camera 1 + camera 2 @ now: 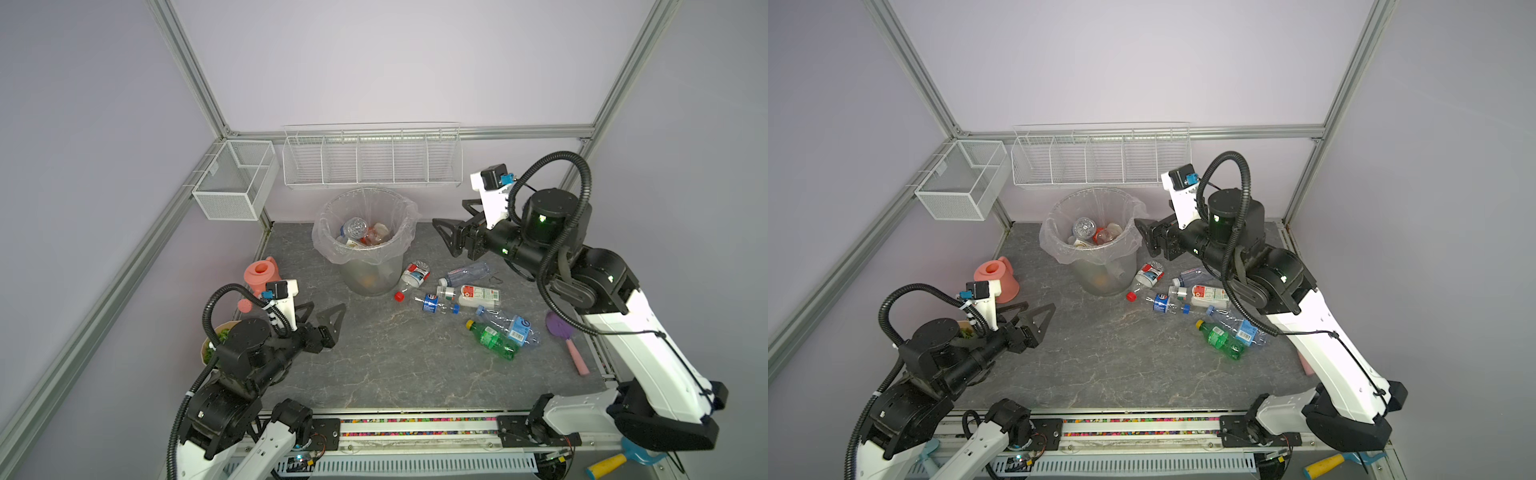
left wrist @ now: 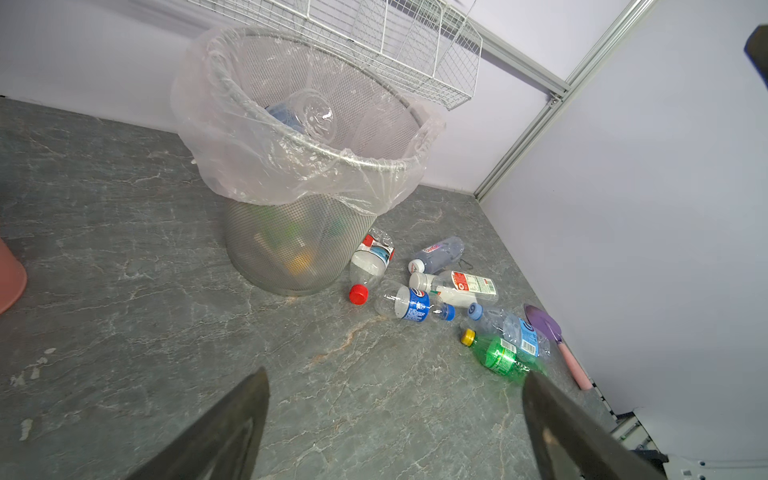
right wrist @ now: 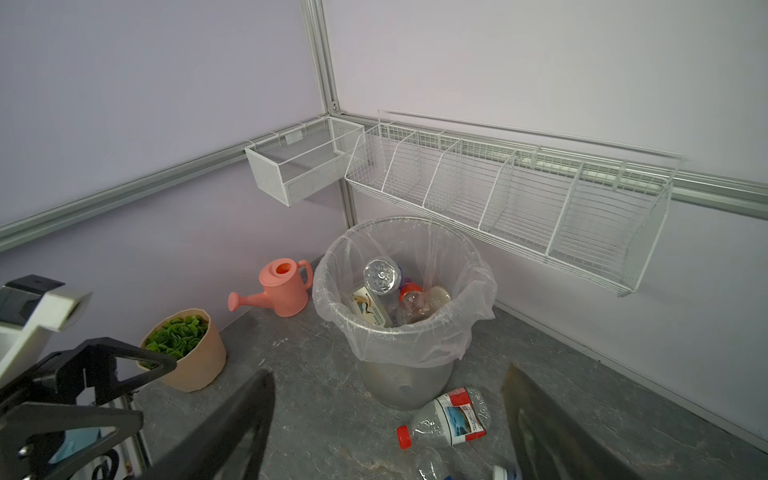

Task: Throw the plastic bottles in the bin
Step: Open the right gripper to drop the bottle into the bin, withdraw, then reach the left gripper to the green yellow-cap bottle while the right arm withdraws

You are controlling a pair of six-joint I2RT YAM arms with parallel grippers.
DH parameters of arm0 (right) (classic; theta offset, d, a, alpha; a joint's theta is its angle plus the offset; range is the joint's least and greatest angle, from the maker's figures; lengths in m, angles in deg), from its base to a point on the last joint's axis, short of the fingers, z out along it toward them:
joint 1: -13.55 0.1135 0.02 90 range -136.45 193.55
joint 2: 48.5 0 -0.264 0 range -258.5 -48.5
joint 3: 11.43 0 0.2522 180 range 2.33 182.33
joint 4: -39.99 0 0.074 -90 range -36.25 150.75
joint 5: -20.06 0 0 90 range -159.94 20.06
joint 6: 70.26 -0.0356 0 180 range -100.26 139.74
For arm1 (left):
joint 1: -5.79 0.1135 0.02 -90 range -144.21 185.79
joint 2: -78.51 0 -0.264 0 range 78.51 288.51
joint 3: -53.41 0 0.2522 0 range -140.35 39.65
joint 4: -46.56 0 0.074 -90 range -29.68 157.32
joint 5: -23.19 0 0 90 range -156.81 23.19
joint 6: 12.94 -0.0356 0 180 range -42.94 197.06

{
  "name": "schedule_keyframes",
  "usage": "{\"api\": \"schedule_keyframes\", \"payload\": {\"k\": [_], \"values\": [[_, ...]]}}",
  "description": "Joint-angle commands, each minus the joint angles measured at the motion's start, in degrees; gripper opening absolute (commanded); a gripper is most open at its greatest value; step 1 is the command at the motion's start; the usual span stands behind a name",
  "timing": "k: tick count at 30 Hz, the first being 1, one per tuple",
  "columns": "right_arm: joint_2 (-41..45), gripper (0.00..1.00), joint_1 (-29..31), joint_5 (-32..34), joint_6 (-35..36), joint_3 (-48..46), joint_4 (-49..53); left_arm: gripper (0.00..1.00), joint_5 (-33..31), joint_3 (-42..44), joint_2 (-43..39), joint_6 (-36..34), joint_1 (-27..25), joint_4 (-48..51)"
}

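— How many plastic bottles are outside the bin?

— Six, all lying flat on the table, clustered just right of the bin's foot. The bin stands at the back middle. At least three more bottles show near its top; I cannot count the rest.

— Which way do the six point?

— The red-capped bottle lies slantwise, base close to the bin, cap toward the front. The blue-labelled bottle lies crosswise, cap to the right. The white bottle and the bluish clear bottle lie roughly crosswise, caps to the left. The crushed bottle and the green bottle lie side by side, slanted, caps toward the back left.

— And the grippers?

— Two. The left gripper hangs over the front left of the table, jaws spread wide, holding nothing. The right gripper is raised just right of the bin's rim, jaws wide apart and empty too.

— Anything else?

— One pink watering can, one plant pot, two wire baskets on the walls, and one purple trowel.
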Motion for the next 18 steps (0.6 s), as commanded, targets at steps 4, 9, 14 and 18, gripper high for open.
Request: {"api": "schedule_keyframes", "payload": {"k": [4,9,14,18], "values": [[10.6,0.88,-0.1,7.1,-0.2,-13.3,0.9,0.95,3.4,0.4,4.3,0.0,-1.3,-3.3],[16.9,0.88,-0.5,10.4,-2.9,-21.9,3.0,0.97,-5.1,-1.1,11.7,-2.3,-13.7,-5.0],[23.2,0.88,-0.7,14.5,-6.8,-26.9,6.2,0.99,-12.8,-6.3,27.1,-5.1,-29.0,-7.7],[27.6,0.88,-0.8,18.7,-9.6,-28.4,8.8,0.99,-11.9,-9.4,38.1,-6.0,-35.4,-14.0]]}}
